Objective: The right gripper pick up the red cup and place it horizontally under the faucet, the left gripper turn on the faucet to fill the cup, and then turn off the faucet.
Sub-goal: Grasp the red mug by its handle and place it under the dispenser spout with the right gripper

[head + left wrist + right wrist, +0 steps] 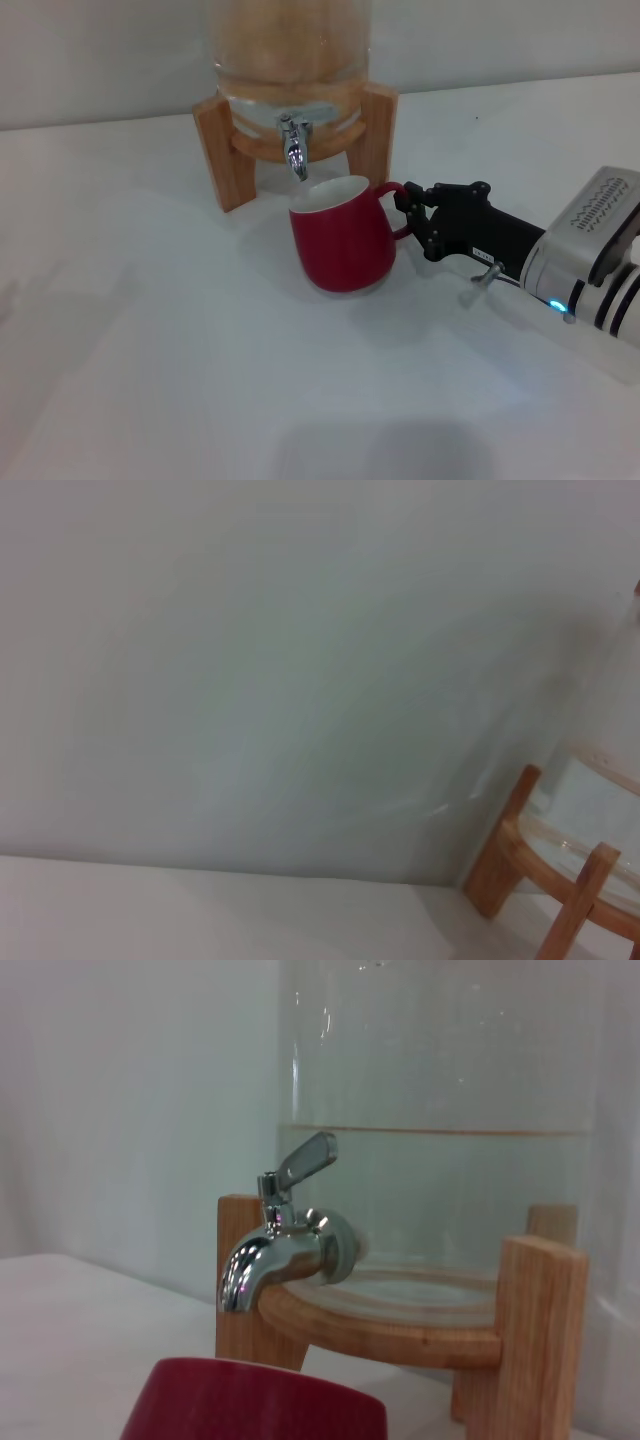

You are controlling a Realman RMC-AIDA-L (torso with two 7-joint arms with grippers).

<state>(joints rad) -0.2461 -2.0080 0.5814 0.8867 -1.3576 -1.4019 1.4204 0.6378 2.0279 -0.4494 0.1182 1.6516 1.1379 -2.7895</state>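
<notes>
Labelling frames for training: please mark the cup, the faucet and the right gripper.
cup [340, 245], head view, red outer wall.
faucet [262, 1262], right wrist view, chrome spout.
right gripper [408, 207], head view, between fingertips at the handle.

The glass dispenser [290, 45] is cut off by the head view's top edge, so its upper part is unseen. The red cup [255, 1400] shows only its rim in the right wrist view. The right gripper [408, 208] hides part of the cup's handle. The left gripper appears nowhere.

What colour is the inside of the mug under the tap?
Off-white inside the red cup, dark red outside; the head view shows it best.
</notes>
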